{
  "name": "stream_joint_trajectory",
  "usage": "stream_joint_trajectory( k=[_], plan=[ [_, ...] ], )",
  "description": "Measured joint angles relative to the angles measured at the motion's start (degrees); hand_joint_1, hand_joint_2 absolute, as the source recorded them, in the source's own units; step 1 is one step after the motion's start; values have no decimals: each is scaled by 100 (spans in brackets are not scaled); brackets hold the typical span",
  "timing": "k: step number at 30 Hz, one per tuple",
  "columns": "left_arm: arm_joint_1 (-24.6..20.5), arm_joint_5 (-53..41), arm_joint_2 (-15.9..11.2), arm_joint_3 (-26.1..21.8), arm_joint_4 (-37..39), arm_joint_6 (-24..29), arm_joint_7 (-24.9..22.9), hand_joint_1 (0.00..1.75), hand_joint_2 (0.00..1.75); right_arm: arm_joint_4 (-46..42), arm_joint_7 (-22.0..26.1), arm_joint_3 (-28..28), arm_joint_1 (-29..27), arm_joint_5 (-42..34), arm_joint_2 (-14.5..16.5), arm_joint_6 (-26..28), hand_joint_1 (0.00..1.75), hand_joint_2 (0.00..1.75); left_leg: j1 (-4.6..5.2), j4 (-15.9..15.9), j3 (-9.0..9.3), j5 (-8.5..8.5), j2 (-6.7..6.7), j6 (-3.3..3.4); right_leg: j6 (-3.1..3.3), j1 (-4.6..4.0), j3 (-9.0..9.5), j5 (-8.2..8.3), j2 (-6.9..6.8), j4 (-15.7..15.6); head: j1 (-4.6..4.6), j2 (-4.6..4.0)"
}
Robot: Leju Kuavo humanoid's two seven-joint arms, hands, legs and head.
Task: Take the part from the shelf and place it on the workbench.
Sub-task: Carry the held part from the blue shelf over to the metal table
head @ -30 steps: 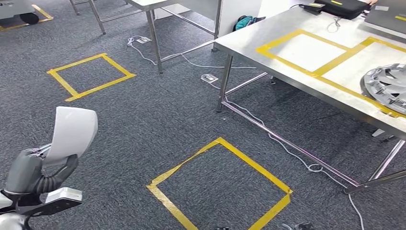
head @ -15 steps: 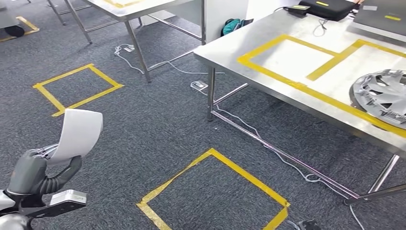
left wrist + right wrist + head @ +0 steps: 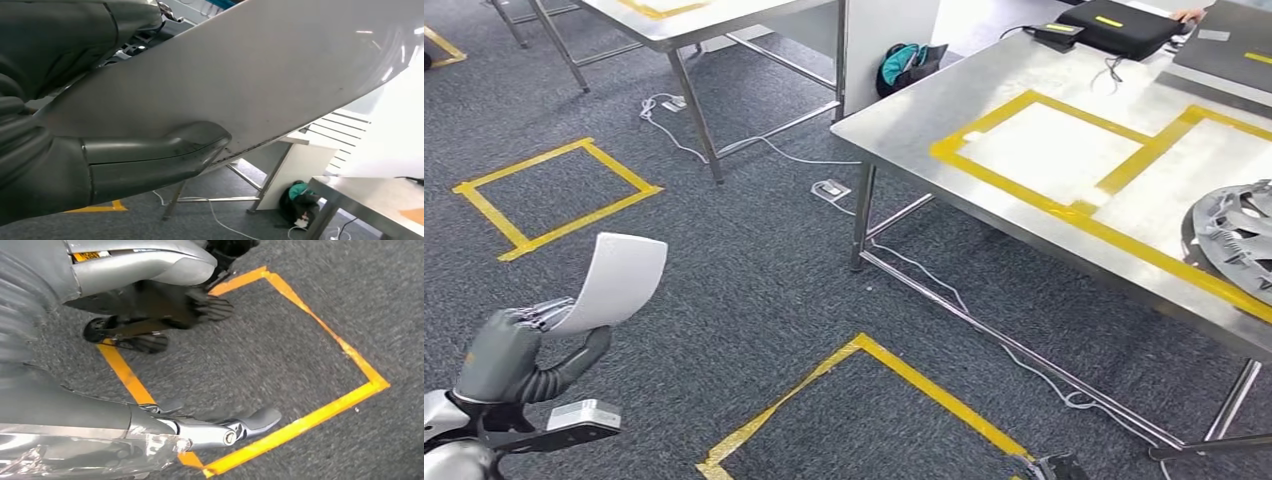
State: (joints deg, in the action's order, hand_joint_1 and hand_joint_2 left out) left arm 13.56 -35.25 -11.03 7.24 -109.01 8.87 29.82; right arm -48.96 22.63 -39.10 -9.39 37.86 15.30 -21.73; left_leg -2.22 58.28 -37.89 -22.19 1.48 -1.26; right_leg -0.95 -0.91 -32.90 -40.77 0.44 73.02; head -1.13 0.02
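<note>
Left hand (image 3: 509, 352) clamped on the thin curved white plastic part (image 3: 616, 282), carried low over grey carpet, well short of the steel workbench (image 3: 924, 130). Right hand (image 3: 220, 432) hanging, loosely extended, holding nothing. Risk: shallow edge pinch, likely slip while walking.

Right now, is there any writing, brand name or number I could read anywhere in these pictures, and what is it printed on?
No text is readable.
Yellow label on the black case: too small to read.
Yellow label on the grey box: too small to read.
Orange tag on the robot's body: blurred, unreadable.
White part in the left hand: no markings visible.
</note>
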Motion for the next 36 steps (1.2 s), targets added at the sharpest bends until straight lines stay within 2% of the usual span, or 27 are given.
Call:
stream_joint_trajectory(
  k=[1,2,3,4,5,6,7,11,15,16,17,18,19,20,21,22,24,25,26,28,29,30,31,32,34,35,36],
  plan=[
    [-1,-15,-8,22,1,0,2,152,175,34,7,-1,3,1,0,17,0,175,-4,0,68,-55,24,-4,-10,23,-155,175,-7,11,-4,0],
    [-1,-22,-15,39,1,0,3,152,175,62,11,-2,5,2,0,27,0,175,-9,-4,148,-109,50,-12,-10,39,-198,466,-31,-205,-9,0],
    [-3,-24,-23,48,1,0,4,152,175,83,14,-2,8,2,0,31,0,175,-13,-13,228,-161,80,-24,0,46,-158,818,-113,-573,-12,0],
    [-6,-25,-31,52,1,0,4,152,175,102,16,-2,18,2,0,33,0,175,-9,-19,303,-207,107,-46,10,35,-97,1108,-254,-948,-13,0],
    [-6,-25,-38,56,1,0,3,152,175,116,19,-2,33,3,0,33,0,175,-2,-29,357,-242,134,-74,22,18,-49,1302,-366,-1243,-14,0],
    [-6,-26,-44,60,1,0,3,152,175,128,20,-1,50,3,0,33,0,175,6,-39,389,-267,166,-105,30,-3,-34,1391,-449,-1406,-12,0],
    [-5,-27,-49,64,1,0,2,152,175,138,21,-1,66,3,0,33,0,175,11,-52,415,-280,205,-139,33,-25,-48,1391,-459,-1451,-12,0],
    [-10,-31,-60,86,1,-4,2,152,175,146,25,-2,78,2,0,39,0,175,-17,-105,493,-322,343,-259,107,-10,42,1450,-229,-1549,-11,0],
    [-10,-32,-62,87,1,-5,2,152,175,146,25,-2,79,2,0,40,0,175,-24,-98,492,-332,333,-264,114,6,72,1463,-213,-1567,-9,0],
    [-11,-45,-72,94,1,-13,7,152,175,150,28,-3,85,3,-2,46,0,175,-15,66,429,-435,247,-253,133,5,81,1472,-178,-1576,2,0],
    [2,-85,-96,118,7,-23,11,152,175,172,33,-5,99,7,-4,68,0,175,13,495,208,-599,131,-230,166,-11,103,1471,-67,-1585,18,0],
    [14,-126,-125,148,15,-29,11,152,175,211,45,-7,114,15,-6,102,0,175,49,611,115,-566,-35,-188,197,-29,140,1452,102,-1584,34,0],
    [26,-166,-155,179,22,-35,11,152,175,256,60,-9,133,24,-8,139,0,175,84,643,54,-518,-266,-142,222,-53,170,1421,286,-1566,51,0],
    [38,-192,-176,204,30,-32,7,152,175,300,73,-9,149,32,-10,172,0,175,103,494,70,-383,-405,-100,224,-78,181,1368,454,-1525,53,0],
    [38,-196,-183,214,33,-27,-1,152,175,328,85,-8,155,37,-11,190,0,175,109,82,242,-193,-502,-64,206,-84,162,1324,554,-1488,51,0],
    [35,-197,-186,220,35,-25,-3,152,175,345,90,-8,158,37,-12,197,0,175,112,-18,288,-202,-542,-40,185,-83,126,1298,608,-1465,52,0],
    [22,-201,-188,229,38,-22,-7,152,175,370,95,-8,149,37,-25,211,0,175,106,-48,309,-229,-441,14,140,-75,83,1271,676,-1457,57,0],
    [14,-200,-189,233,38,-22,-7,152,175,382,97,-7,144,37,-35,215,0,175,90,-61,323,-232,-387,44,105,-82,67,1234,608,-1413,41,0],
    [12,-200,-188,237,38,-21,-7,152,175,393,99,-5,148,37,-45,219,0,175,69,-74,340,-237,-324,70,60,-81,3,1142,479,-1276,14,0],
    [19,-201,-187,244,38,-20,-7,152,175,417,104,-1,175,38,-54,222,0,175,49,-84,368,-260,-201,97,-47,-35,-315,826,149,-672,-38,0],
    [22,-200,-186,245,39,-17,-9,152,175,431,105,1,190,42,-54,226,0,175,43,-84,379,-276,-135,94,-97,12,-538,671,58,-287,-44,0],
    [22,-200,-186,248,42,-15,-10,152,175,445,107,1,196,49,-55,229,0,175,33,-83,395,-295,-71,79,-140,55,-719,598,14,6,-42,0],
    [16,-199,-185,249,44,-10,-12,152,175,459,108,1,194,58,-56,234,0,175,15,-82,419,-317,-9,58,-181,95,-815,633,-9,124,-44,0],
    [3,-198,-184,250,48,-4,-14,152,175,474,110,2,190,69,-58,236,0,175,-9,-82,451,-341,46,30,-219,128,-794,779,-30,16,-43,0],
    [-51,-193,-179,251,55,11,-14,152,175,501,120,5,191,84,-64,241,0,175,-64,-82,538,-396,151,-48,-299,180,-468,1237,-172,-733,-47,0],
    [-86,-190,-174,251,58,18,-14,152,175,518,124,15,203,89,-67,243,0,175,-74,-82,578,-423,194,-96,-318,186,-308,1402,-254,-1087,-50,0],
    [-122,-186,-170,251,61,24,-14,152,175,535,128,27,220,92,-68,246,0,175,-77,-85,610,-440,232,-144,-306,184,-195,1495,-309,-1319,-51,0]
  ],
)
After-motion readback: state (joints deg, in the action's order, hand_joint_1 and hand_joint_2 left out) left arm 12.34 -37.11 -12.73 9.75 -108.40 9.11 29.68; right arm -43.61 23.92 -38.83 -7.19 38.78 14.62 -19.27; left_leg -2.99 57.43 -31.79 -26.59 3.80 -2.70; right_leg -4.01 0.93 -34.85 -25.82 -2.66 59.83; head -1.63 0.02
